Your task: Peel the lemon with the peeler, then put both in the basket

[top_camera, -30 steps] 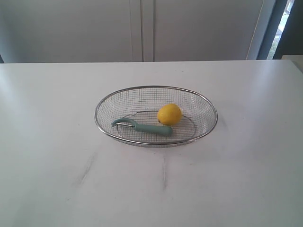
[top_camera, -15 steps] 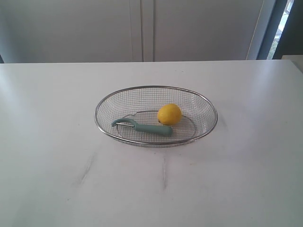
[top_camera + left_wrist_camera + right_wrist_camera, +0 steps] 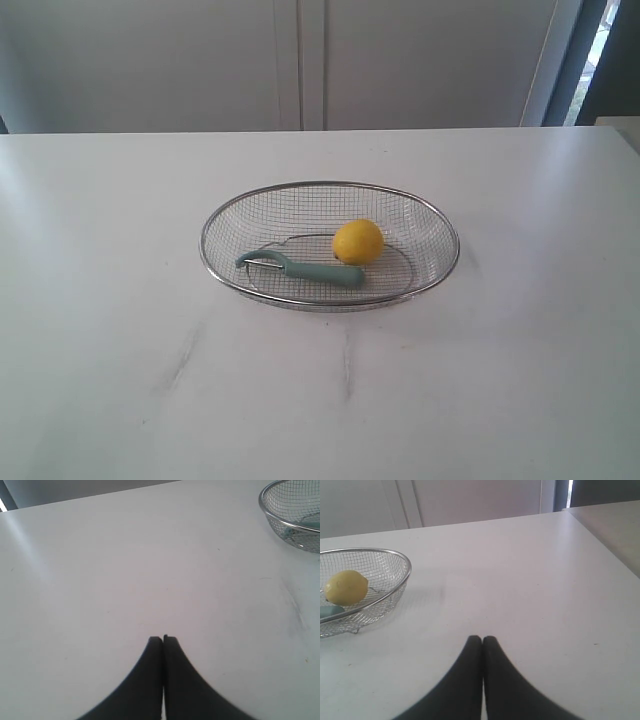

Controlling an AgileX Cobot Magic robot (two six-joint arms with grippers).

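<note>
Lemon [image 3: 357, 242]: round, smooth, bright yellow, lying in oval silver wire-mesh basket [image 3: 325, 184] mid-worktop [image 3: 120, 330]. Peeler [image 3: 305, 268] just beside it on the mesh; matte teal handle, curved metal head. Left gripper [image 3: 163, 639] and right gripper [image 3: 482, 639]: black jaws pressed together, holding nothing, over the white worktop.

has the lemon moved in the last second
No. In the exterior view the lemon sits at the same spot inside the wire mesh basket, just behind the peeler handle, as before.
</note>
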